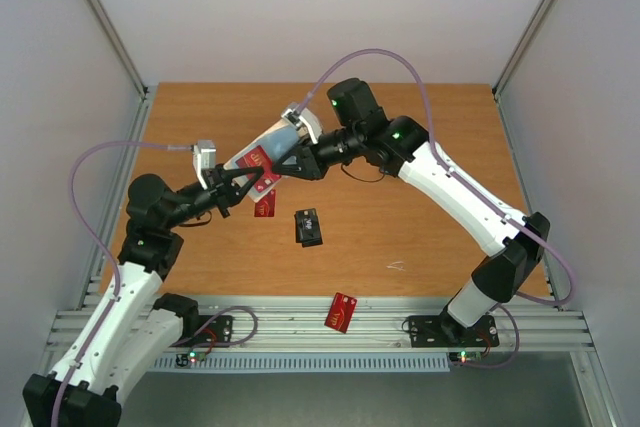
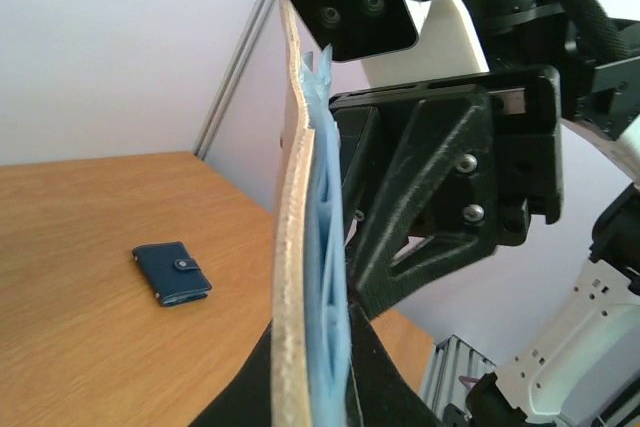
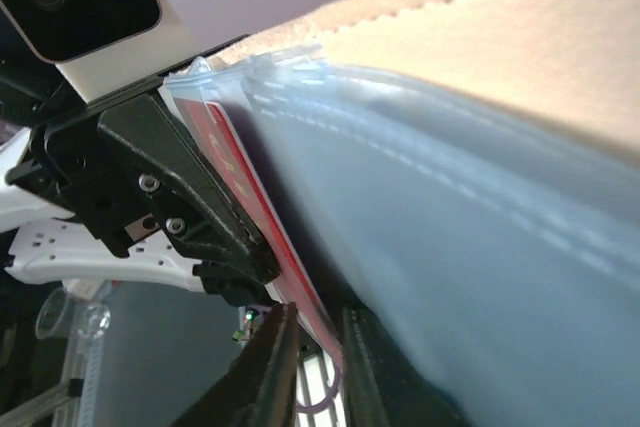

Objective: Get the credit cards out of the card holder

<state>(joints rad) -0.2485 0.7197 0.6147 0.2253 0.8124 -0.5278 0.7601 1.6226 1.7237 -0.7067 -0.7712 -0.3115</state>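
Above the surface (image 1: pixel 430 147), toward 10 o'clock from its middle, the card holder (image 1: pixel 270 142) is hanging between both arms. The left claw (image 1: pixel 248 183) is clenching its lower edge. The right claw's (image 1: pixel 280 162) fingers (image 3: pixel 272 367) are straddling the red card (image 3: pixel 235 172) in its sleeve; I cannot tell whether they are pinching it. The pull is probably going best straight along the sleeve, with the left bracing firmly. The left arm is pointing toward 2 o'clock, elbow folded; the right is pointing toward 9 o'clock, forearm stretched.

Bright, even light; card holder (image 3: pixel 480 197) blurred close to wrist cameras.
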